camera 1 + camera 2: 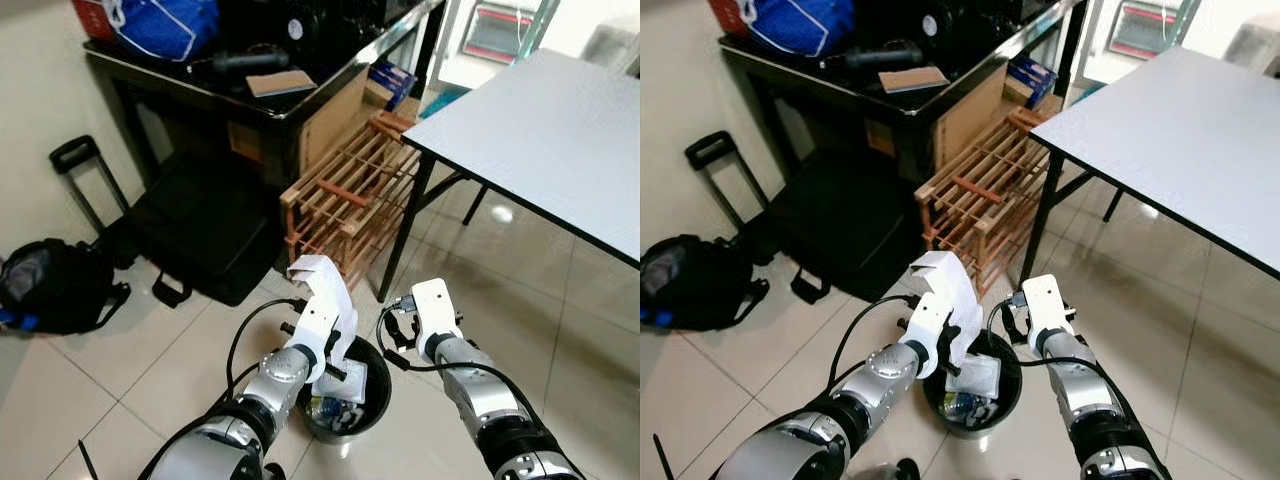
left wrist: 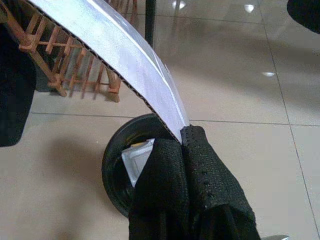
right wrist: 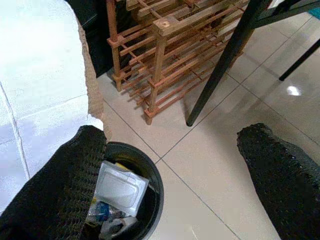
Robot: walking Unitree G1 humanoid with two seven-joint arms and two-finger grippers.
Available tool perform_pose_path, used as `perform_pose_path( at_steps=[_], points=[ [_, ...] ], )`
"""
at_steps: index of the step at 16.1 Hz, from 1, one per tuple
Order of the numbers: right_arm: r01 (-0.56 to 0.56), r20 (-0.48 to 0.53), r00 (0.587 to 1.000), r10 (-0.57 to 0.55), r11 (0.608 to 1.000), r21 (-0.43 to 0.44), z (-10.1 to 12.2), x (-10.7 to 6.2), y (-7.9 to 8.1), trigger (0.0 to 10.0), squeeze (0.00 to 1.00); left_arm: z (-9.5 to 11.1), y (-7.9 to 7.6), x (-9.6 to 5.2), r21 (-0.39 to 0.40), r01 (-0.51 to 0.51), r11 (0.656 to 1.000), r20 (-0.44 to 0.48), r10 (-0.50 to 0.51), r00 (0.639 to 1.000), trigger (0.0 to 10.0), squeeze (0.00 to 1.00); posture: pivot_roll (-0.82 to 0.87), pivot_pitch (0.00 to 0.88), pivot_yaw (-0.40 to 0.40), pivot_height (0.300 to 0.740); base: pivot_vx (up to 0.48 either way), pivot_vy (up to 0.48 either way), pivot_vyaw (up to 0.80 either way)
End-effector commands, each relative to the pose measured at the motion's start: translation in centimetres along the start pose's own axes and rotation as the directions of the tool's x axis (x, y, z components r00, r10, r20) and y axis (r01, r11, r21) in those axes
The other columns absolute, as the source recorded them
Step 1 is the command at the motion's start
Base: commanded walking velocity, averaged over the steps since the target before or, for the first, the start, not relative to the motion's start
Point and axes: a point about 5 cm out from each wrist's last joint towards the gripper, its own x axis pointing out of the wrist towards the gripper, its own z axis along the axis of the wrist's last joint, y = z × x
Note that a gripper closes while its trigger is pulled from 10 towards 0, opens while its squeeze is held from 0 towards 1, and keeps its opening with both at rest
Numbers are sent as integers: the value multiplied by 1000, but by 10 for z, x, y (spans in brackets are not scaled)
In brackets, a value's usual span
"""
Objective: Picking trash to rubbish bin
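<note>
- The left gripper point(image 2: 187, 150) is clamped tight on a white strip of corrugated cardboard point(image 1: 322, 280), held upright above the round black rubbish bin point(image 1: 375, 405) on the pale tiled floor point(image 1: 130, 380).
- The right gripper point(image 3: 170, 170) stands wide apart and empty — just beside the bin.
- In the bin lies a clear plastic tray point(image 3: 120, 187) among other trash.
- A wooden slatted rack point(image 1: 350, 195) stands just behind, beside the grey table point(image 1: 540, 130).

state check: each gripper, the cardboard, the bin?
left gripper: shut on cardboard piece, above the bin
right gripper: open, holding nothing, beside the bin
cardboard piece: white, bent, held upright
rubbish bin: upright, uncovered, trash inside
</note>
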Motion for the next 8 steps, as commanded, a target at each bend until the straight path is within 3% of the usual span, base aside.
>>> perform_pose_path(
  at_steps=[1, 5, 8],
  points=[
    [8, 29, 1000, -8, 1000, 15, 7, 0, -1, 10000, 0, 4, -2, 2, 6, 6, 1000, 0, -6, 1000, 10000, 0, -122, 96, 27, 740, 300, 0, 0],
    [2, 47, 999, -3, 1000, 20, 11, 2, 0, 10000, 0, 8, -1, 2, 24, 7, 1000, 16, -7, 1000, 10000, 0, -115, 93, 29, 740, 294, 0, 0],
    [-6, 63, 998, 5, 1000, 24, 13, 2, 2, 10000, 0, 8, 0, 2, 53, 4, 999, 16, -5, 1000, 10000, 0, -115, 99, 32, 740, 89, 0, 0]
  ],
)
